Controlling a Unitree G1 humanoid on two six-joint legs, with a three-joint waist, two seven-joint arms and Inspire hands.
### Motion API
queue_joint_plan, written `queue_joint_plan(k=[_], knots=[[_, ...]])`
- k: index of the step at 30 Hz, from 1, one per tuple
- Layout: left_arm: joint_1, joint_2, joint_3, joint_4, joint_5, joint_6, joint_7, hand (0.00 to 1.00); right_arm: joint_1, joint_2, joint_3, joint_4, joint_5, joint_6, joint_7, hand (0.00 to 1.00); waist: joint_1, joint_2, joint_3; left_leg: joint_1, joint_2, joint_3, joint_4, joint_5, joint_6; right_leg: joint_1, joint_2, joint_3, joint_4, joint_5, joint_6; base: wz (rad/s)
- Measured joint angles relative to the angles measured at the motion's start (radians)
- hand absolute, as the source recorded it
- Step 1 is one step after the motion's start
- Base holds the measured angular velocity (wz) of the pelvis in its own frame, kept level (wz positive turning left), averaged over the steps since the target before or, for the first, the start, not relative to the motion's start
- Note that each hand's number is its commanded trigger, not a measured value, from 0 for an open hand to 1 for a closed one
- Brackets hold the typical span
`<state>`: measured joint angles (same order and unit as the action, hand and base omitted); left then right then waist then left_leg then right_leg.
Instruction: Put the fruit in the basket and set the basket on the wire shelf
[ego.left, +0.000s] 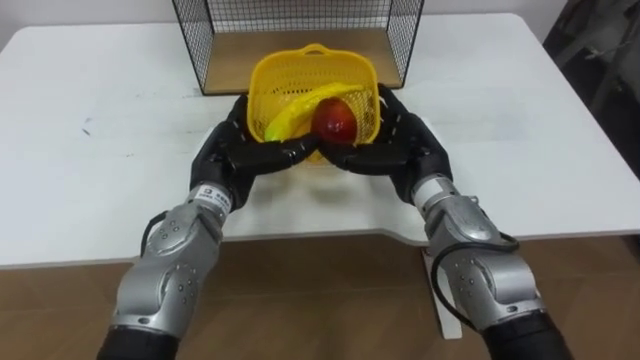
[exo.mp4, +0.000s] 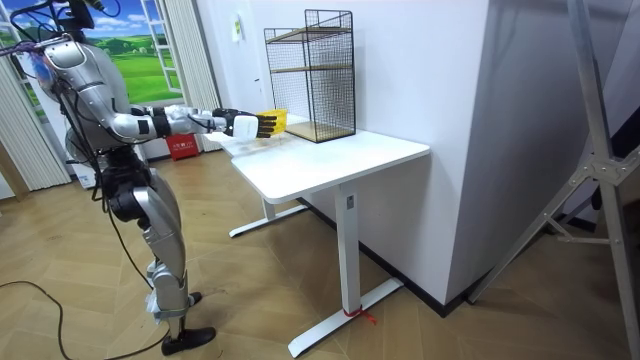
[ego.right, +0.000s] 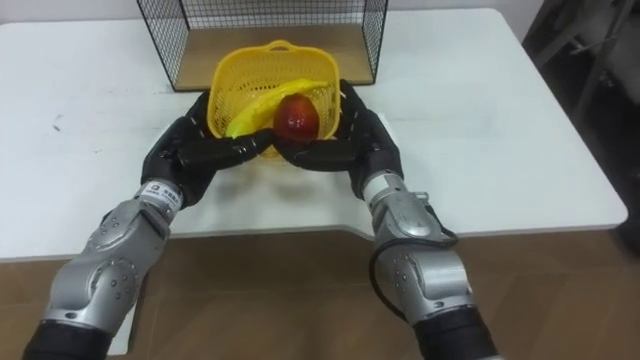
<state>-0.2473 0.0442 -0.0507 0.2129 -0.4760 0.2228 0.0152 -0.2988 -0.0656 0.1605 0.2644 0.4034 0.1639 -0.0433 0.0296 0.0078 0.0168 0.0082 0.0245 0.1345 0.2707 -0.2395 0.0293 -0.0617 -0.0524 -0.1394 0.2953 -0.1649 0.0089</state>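
A yellow plastic basket (ego.left: 268, 78) is held just above the white table (ego.left: 100, 150), right in front of the black wire shelf (ego.left: 196, 45) and its wooden bottom board. A yellow banana (ego.left: 283, 117) and a round red fruit (ego.left: 336, 120) lie inside the basket. My left hand (ego.left: 240, 150) clasps the basket's left side and my right hand (ego.left: 405, 140) its right side. The fingers of both curl round its near lower edge and almost meet there. The basket does not rest on the table but is just above it. In the room view the basket (exo.mp4: 273, 120) is held out before the shelf (exo.mp4: 312, 75).
The shelf's open front faces me, with a second board higher up. The table's near edge runs just below my wrists. Dark gear (ego.left: 600, 60) stands off the table's right end. I stand at the table's long side, arms stretched forward.
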Motion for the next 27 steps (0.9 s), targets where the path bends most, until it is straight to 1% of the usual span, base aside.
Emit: queue_joint_plan(k=[2,6,8,10,11,12,13,14,15,16,17,18,19,20,21,22,23,24,25,26,27], knots=[[-0.001,-0.002,0.0,0.0,0.008,-0.003,0.0,0.0,-0.003,0.0,-0.006,-0.007,-0.018,0.0,0.001,0.0,0.0,-0.001,-0.0003,-0.005,0.0,0.002,0.004,0.0,0.0,-0.007,0.001,0.0,0.004,0.0,0.0,-0.04],[-0.002,0.003,-0.001,0.0,0.005,-0.007,0.0,0.0,-0.004,-0.004,-0.008,-0.012,-0.016,0.0,0.002,0.0,-0.003,-0.001,-0.0004,-0.013,0.0,0.002,0.022,0.0,0.0,-0.013,0.0,0.001,0.018,0.0,0.0,-0.01],[-0.001,0.003,-0.001,0.0,-0.001,-0.009,0.0,0.0,-0.004,-0.006,-0.008,-0.011,-0.013,0.0,0.005,0.0,-0.004,-0.003,0.0008,-0.015,0.0,0.001,0.034,0.0,0.0,-0.015,-0.001,0.003,0.032,-0.002,-0.001,0.0],[-0.001,0.003,-0.001,0.001,0.0,-0.011,0.0,0.0,-0.004,-0.015,-0.008,-0.01,-0.015,0.0,0.012,0.0,0.0,-0.011,0.0023,-0.013,0.0,0.003,0.047,-0.001,-0.001,-0.016,-0.002,0.011,0.048,-0.01,-0.004,-0.03],[-0.001,0.005,-0.001,0.003,0.0,-0.012,0.0,0.0,-0.004,-0.016,-0.008,-0.009,-0.014,0.0,0.015,0.0,0.002,-0.024,0.0065,-0.014,0.002,0.004,0.071,-0.002,-0.003,-0.016,-0.003,0.011,0.067,-0.019,-0.009,-0.05],[-0.001,0.008,0.001,0.003,0.0,-0.012,-0.001,0.0,-0.004,-0.015,-0.008,-0.009,-0.015,0.0,0.019,0.0,0.003,-0.031,0.0075,-0.018,0.005,0.004,0.088,-0.006,-0.008,-0.016,-0.003,0.008,0.077,-0.024,-0.012,0.0],[-0.001,0.008,0.009,0.002,0.0,-0.012,-0.005,0.0,-0.004,-0.016,-0.01,-0.009,-0.016,0.0,0.033,0.0,0.003,-0.038,0.0057,-0.036,0.019,0.004,0.134,-0.03,-0.015,-0.024,0.003,-0.004,0.103,-0.037,-0.021,0.04],[-0.001,0.008,0.015,0.002,0.0,-0.015,-0.011,0.0,-0.004,-0.013,-0.022,-0.009,-0.016,0.0,0.049,0.0,0.005,-0.043,0.0043,-0.062,0.036,0.002,0.191,-0.064,-0.019,-0.046,0.006,-0.016,0.149,-0.062,-0.031,0.07],[-0.001,0.008,0.022,0.004,0.0,-0.015,-0.021,0.0,-0.004,-0.012,-0.027,-0.009,-0.018,0.0,0.055,0.0,0.006,-0.052,0.0052,-0.087,0.045,0.0,0.248,-0.095,-0.026,-0.073,0.013,-0.011,0.208,-0.097,-0.036,0.05],[-0.001,0.006,0.024,0.005,0.0,-0.015,-0.024,0.0,-0.003,-0.013,-0.027,-0.009,-0.018,0.001,0.057,0.0,0.009,-0.053,0.0056,-0.098,0.052,0.0,0.273,-0.109,-0.029,-0.082,0.019,-0.007,0.231,-0.112,-0.038,-0.03],[0.0,0.002,0.028,0.006,0.0,-0.015,-0.025,0.0,-0.003,-0.013,-0.027,-0.008,-0.015,0.001,0.058,0.0,0.017,-0.053,0.0058,-0.113,0.059,-0.002,0.313,-0.127,-0.038,-0.098,0.027,-0.002,0.267,-0.13,-0.044,-0.1],[0.0,0.001,0.027,0.005,-0.002,-0.015,-0.025,0.0,-0.002,-0.013,-0.027,-0.008,-0.004,0.003,0.059,0.0,0.025,-0.052,0.0053,-0.115,0.069,0.001,0.327,-0.132,-0.044,-0.101,0.037,0.003,0.278,-0.136,-0.049,-0.12],[0.0,-0.001,0.027,0.005,-0.002,-0.015,-0.025,0.0,-0.003,-0.013,-0.028,-0.008,-0.001,0.003,0.059,0.0,0.028,-0.051,0.005,-0.115,0.073,0.0,0.329,-0.13,-0.048,-0.1,0.04,0.006,0.277,-0.136,-0.05,-0.07],[0.0,0.0,0.027,0.005,-0.004,-0.015,-0.025,0.0,-0.006,-0.012,-0.028,-0.008,0.0,0.003,0.059,0.0,0.029,-0.05,0.0049,-0.12,0.078,0.001,0.342,-0.121,-0.057,-0.098,0.042,0.008,0.274,-0.139,-0.063,0.07],[0.0,0.004,0.025,0.006,-0.007,-0.015,-0.025,0.0,-0.007,-0.006,-0.028,-0.007,0.002,0.003,0.059,0.0,0.022,-0.053,0.0063,-0.15,0.086,0.008,0.395,-0.098,-0.061,-0.092,0.044,0.012,0.273,-0.142,-0.069,0.2],[0.0,0.008,0.023,0.009,-0.012,-0.015,-0.025,0.0,-0.007,-0.002,-0.026,-0.003,0.001,0.003,0.059,0.0,0.014,-0.057,0.0087,-0.18,0.085,0.007,0.445,-0.072,-0.057,-0.086,0.042,0.017,0.273,-0.143,-0.074,0.49],[0.0,0.013,0.014,0.01,-0.023,-0.016,-0.025,0.0,-0.005,-0.002,-0.024,0.003,0.002,0.003,0.057,0.0,0.001,-0.07,0.0136,-0.235,0.06,-0.003,0.478,-0.059,-0.051,-0.078,0.037,0.049,0.274,-0.152,-0.075,0.57],[-0.001,0.005,-0.001,0.01,-0.024,-0.016,-0.029,0.0,-0.005,-0.017,-0.034,0.004,0.004,0.003,0.053,0.0,0.004,-0.075,0.0127,-0.284,0.024,-0.007,0.4,-0.052,-0.046,-0.079,0.038,0.089,0.265,-0.154,-0.073,0.47],[-0.001,-0.003,-0.006,0.01,-0.024,-0.016,-0.03,0.0,-0.006,-0.024,-0.04,0.004,0.006,0.003,0.053,0.0,0.008,-0.075,0.0122,-0.303,0.008,-0.004,0.34,-0.033,-0.05,-0.079,0.038,0.107,0.259,-0.154,-0.073,0.1],[-0.001,-0.015,-0.006,0.01,-0.024,-0.02,-0.038,0.0,-0.007,-0.03,-0.046,0.004,0.006,0.003,0.053,0.0,0.026,-0.073,0.0119,-0.329,-0.014,-0.001,0.218,0.018,-0.046,-0.08,0.041,0.141,0.257,-0.153,-0.07,-0.22],[-0.001,-0.021,-0.001,0.013,-0.024,-0.03,-0.046,0.0,-0.007,-0.03,-0.045,0.005,0.006,0.003,0.054,0.0,0.036,-0.068,0.0099,-0.339,-0.014,-0.006,0.106,0.063,-0.041,-0.078,0.046,0.153,0.261,-0.155,-0.065,-0.31]])
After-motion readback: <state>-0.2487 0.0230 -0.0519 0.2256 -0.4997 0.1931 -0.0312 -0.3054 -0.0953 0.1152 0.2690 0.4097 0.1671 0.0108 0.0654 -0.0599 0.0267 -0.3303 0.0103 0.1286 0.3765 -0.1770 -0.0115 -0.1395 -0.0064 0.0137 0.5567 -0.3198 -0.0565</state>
